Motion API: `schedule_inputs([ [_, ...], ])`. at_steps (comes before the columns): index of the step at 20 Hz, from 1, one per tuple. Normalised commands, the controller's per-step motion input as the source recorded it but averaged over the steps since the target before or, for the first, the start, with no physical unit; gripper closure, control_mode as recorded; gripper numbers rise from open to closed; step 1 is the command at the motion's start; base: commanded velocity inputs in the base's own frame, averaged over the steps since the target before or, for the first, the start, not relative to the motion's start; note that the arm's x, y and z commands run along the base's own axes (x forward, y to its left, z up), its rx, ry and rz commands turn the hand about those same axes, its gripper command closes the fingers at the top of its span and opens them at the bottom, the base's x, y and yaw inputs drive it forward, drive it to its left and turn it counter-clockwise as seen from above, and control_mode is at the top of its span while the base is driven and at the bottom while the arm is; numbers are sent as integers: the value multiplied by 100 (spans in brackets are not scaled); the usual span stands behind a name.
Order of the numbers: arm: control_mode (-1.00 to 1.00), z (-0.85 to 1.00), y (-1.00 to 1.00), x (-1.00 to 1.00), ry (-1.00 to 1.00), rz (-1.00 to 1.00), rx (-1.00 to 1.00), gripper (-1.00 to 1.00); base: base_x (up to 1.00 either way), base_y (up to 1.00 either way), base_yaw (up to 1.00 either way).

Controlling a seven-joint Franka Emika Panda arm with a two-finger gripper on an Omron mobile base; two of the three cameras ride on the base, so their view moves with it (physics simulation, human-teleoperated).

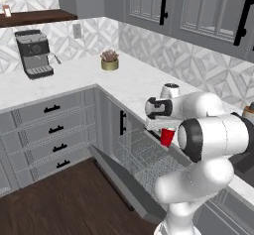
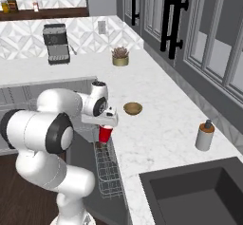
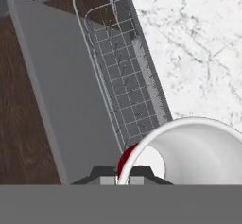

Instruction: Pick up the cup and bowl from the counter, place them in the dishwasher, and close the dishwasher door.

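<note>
My gripper (image 2: pixel 106 125) is shut on the rim of the red cup (image 2: pixel 105 134), which hangs upright just past the counter (image 2: pixel 161 100) edge, over the dishwasher's white wire rack (image 2: pixel 107 169). From the left, the cup (image 1: pixel 167 138) sits under the gripper (image 1: pixel 166 128), above the rack (image 1: pixel 141 154). In the hand view the cup's white rim and inside (image 3: pixel 198 152) sit right at the fingertips (image 3: pixel 108 181), with the rack (image 3: pixel 120 72) and the dropped-open grey dishwasher door (image 3: pixel 56 90) below. The tan bowl (image 2: pixel 133 108) rests on the counter, a little beyond the gripper.
A grey soap dispenser (image 2: pixel 205 136) stands by the dark sink (image 2: pixel 194 191). Further back on the counter are a potted plant (image 2: pixel 120 57) and a coffee machine (image 2: pixel 56 43). The open door (image 1: pixel 124 179) juts over the wood floor beside grey drawers (image 1: pixel 54 130).
</note>
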Motion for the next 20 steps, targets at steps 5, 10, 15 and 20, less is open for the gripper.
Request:
schedule_inputs([
  [5, -100, -26, 80, 24, 7, -10, 1, 100, 0, 0, 0],
  [10, -100, -27, 43, 41, 0, -19, -4, 100, 0, 0, 0],
  [15, -100, -37, 14, 33, -4, -34, -7, 100, 0, 0, 0],
  [20, -100, -32, -15, 60, 0, -19, -1, 100, 0, 0, 0],
])
